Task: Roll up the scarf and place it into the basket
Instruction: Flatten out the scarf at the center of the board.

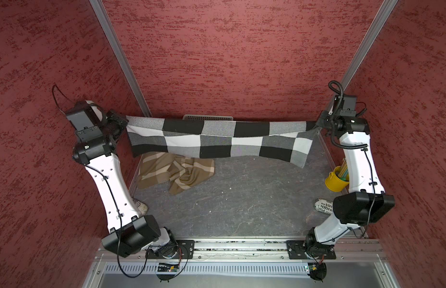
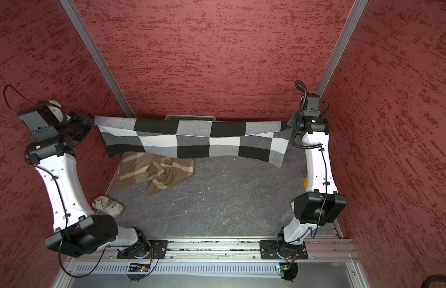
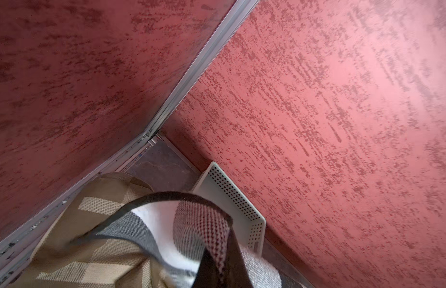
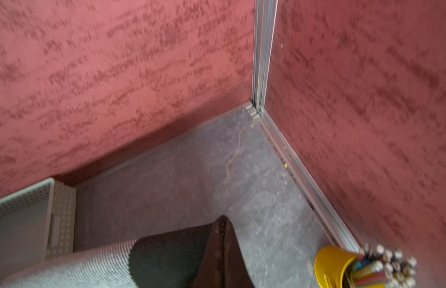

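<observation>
In both top views: held scarf (image 1: 217, 141) by one end in left gripper (image 1: 127, 122) and by other end in right gripper (image 1: 316, 126), both jaw pairs closed on fabric. Hung unrolled in air, stretched across far side of table (image 1: 242, 204), nearly straight. Was outside basket (image 1: 208, 116), hiding all but its far rim at back wall. Passed above cloth (image 1: 177, 174) crumpled on table.

In left wrist view: showed scarf (image 3: 199, 224) end folded over near lens, basket (image 3: 232, 197) corner just behind at wall, cloth (image 3: 92, 207) beneath. Could make out fingers.

In right wrist view: showed fingers (image 4: 214, 251) pressed together on black square of scarf (image 4: 167, 259), basket (image 4: 62, 207) to one side, bucket (image 4: 331, 264) of pencils to other.
</observation>
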